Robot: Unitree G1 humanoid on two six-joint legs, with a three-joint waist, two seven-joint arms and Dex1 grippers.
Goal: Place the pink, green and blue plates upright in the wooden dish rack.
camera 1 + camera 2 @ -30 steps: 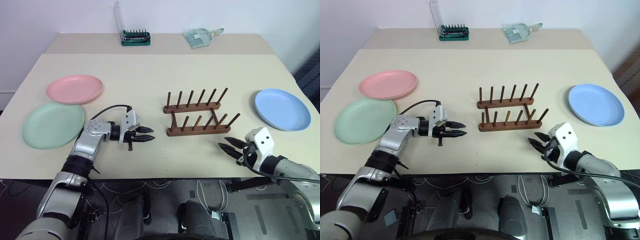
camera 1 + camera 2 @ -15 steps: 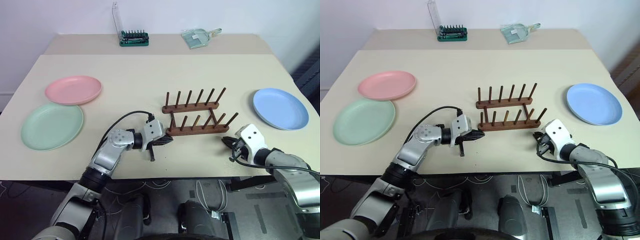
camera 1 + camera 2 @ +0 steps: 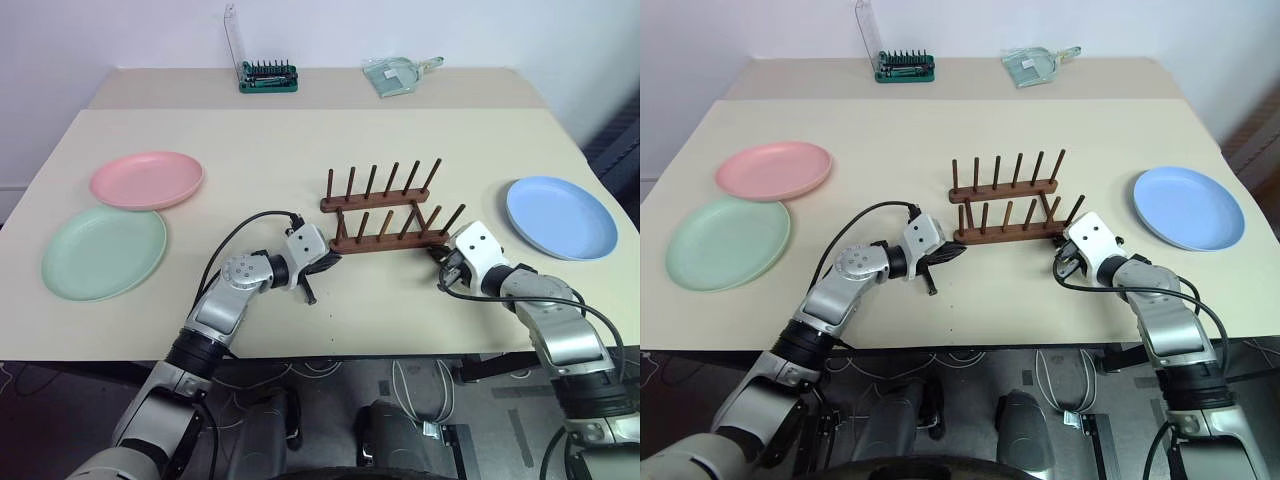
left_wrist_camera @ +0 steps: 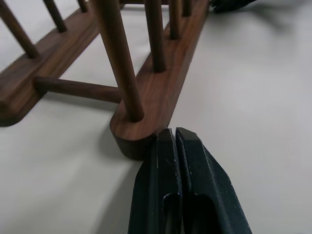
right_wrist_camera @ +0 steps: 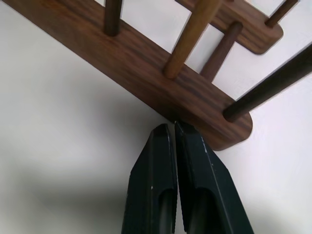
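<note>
Presently the wooden dish rack [image 3: 385, 212] stands mid-counter with both grippers at its near rail: the left gripper [image 4: 174, 141], fingers pressed together and holding nothing, touches the rail's left end, and the right gripper [image 5: 174, 130], likewise closed and empty, butts the rail near its right end. The pink plate [image 3: 147, 179] and green plate [image 3: 103, 251] lie flat at the counter's [image 3: 250, 140] left, just beside each other, the blue plate [image 3: 558, 216] flat at right, none racked. The plates look light, stiff and smooth; they probably want pinching at the raised rim.
</note>
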